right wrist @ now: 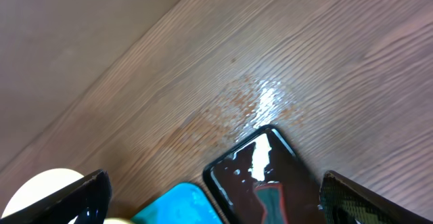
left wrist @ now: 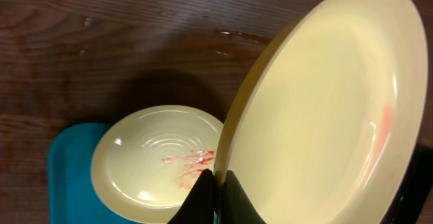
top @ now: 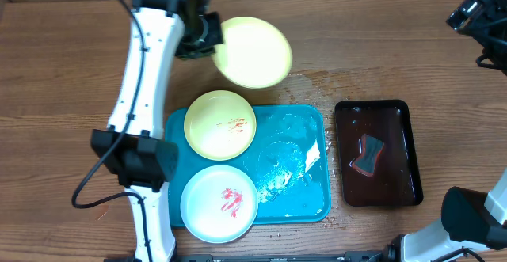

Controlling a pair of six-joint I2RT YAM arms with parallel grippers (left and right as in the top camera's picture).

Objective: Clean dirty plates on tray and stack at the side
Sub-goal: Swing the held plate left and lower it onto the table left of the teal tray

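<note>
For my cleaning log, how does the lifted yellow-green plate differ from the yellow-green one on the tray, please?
The lifted round yellow-green plastic plate tilts in the left hand; the yellow-green plate on the turquoise rectangular tray lies flat. The lifted one looks almost clean; the tray's bears red smears. Both are round.

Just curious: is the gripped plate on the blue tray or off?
Off: the left gripper holds the plate beyond the tray's edge.

You have a wooden table [top: 396, 40] carrying the turquoise tray [top: 307, 205], the dark tray [top: 396, 135] just beside it, and a wet patch [top: 317, 80] near both.
</note>
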